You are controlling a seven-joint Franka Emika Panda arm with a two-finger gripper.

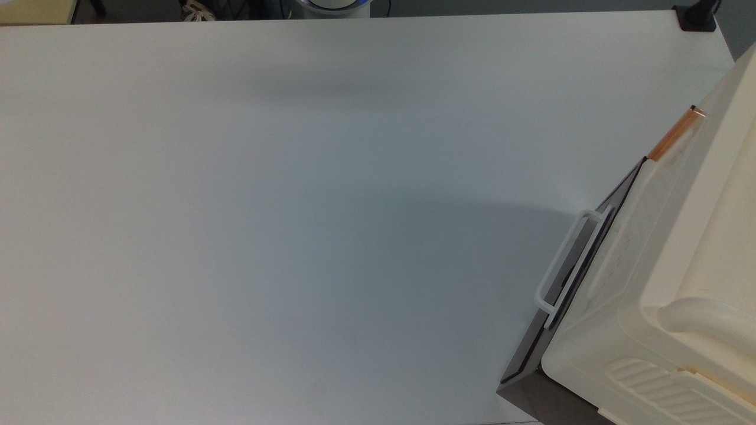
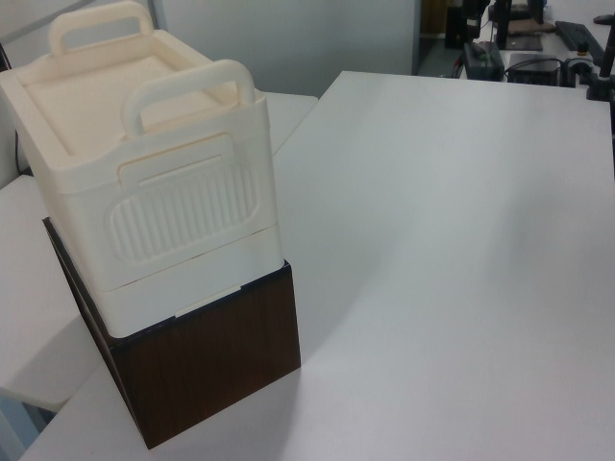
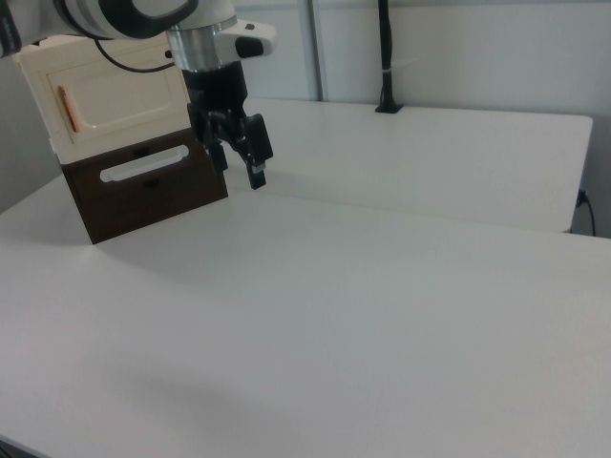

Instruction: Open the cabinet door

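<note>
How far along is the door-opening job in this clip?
Nothing looks done: the cabinet door sits flush and closed, its orange handle strip untouched. In hand: the end effector, jaws open, hangs above the table off the cabinet's front. Left: reach the handle, grip it, pull the door open.

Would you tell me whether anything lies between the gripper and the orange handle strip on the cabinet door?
In the right view, nothing lies between the gripper and the orange handle strip: just the cabinet door panel's own cream face.
</note>
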